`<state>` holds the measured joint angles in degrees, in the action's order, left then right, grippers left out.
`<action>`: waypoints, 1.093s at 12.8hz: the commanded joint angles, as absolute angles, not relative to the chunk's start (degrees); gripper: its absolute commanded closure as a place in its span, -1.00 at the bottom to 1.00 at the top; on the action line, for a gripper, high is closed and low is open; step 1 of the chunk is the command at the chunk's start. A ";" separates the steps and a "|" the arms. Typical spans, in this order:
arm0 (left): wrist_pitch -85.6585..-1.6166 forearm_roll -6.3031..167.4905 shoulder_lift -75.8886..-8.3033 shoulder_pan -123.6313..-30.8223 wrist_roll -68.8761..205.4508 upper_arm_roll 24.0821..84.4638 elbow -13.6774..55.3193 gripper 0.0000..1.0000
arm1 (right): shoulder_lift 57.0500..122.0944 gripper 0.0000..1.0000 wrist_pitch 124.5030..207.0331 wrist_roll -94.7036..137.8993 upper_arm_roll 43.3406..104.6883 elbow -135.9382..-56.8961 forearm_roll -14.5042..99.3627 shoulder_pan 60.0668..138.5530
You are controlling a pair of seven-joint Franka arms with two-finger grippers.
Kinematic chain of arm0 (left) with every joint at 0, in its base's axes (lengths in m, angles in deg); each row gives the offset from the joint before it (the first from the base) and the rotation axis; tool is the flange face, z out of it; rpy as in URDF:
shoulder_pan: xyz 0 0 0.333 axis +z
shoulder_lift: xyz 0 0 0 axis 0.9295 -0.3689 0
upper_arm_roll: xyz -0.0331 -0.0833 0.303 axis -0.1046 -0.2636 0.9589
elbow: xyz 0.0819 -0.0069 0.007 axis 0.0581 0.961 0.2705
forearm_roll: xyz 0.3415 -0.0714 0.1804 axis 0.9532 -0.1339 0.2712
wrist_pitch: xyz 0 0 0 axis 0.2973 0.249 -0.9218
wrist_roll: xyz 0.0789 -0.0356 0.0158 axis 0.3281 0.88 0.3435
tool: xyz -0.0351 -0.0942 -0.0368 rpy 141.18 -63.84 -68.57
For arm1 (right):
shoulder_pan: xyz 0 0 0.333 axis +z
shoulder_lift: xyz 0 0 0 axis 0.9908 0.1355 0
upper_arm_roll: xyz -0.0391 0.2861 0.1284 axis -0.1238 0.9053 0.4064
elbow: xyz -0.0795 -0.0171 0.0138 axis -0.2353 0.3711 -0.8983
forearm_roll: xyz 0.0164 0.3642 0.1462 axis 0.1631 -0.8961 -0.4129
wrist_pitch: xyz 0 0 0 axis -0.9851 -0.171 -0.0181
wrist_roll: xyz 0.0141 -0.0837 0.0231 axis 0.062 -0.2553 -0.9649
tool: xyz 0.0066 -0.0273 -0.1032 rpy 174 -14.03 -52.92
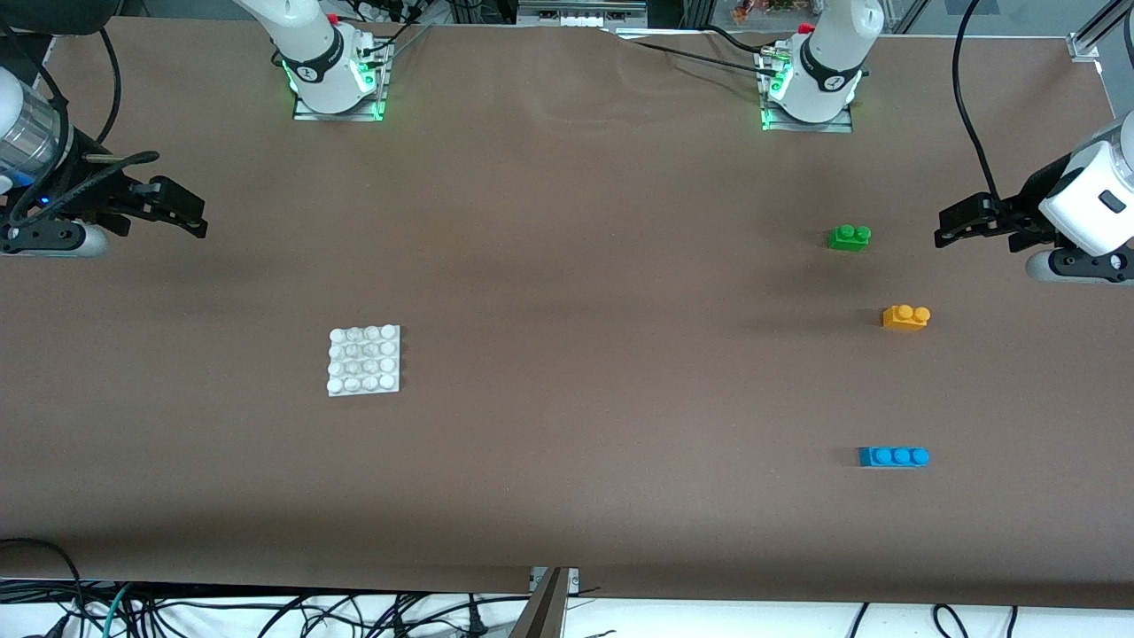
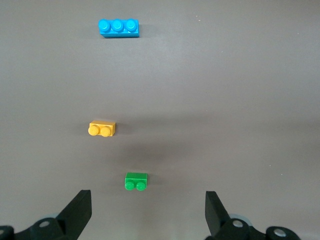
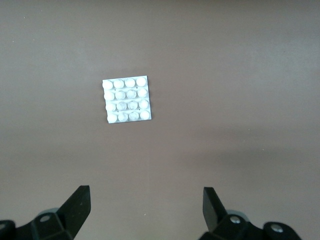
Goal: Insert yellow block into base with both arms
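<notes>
Brown paper covered the tabletop [image 1: 567,292]. Left end effector [image 2: 147,212] hung released, holding nothing, over the left arm's end, near the green brick [image 1: 849,237]. Right end effector [image 3: 146,210] hung released and empty over the right arm's end. Yellow block [image 1: 905,317] lay untouched between the green brick and the blue brick [image 1: 893,456], presumably staged for the left arm. Base [image 1: 364,360] lay well apart toward the right arm's end, studs bare, nothing seated on it.

No text, label, brand, number or sign could be read anywhere. A small dark round mark sat on the ring of each arm's base [image 1: 337,66], too small to make out.
</notes>
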<state>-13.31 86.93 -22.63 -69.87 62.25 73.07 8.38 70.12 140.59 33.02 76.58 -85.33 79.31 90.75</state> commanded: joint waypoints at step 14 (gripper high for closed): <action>-12.26 85.98 -22.80 -69.85 60.78 73.30 7.24 -1.00 | 69.98 -0.98 143.58 33.40 76.39 -85.20 80.07 90.47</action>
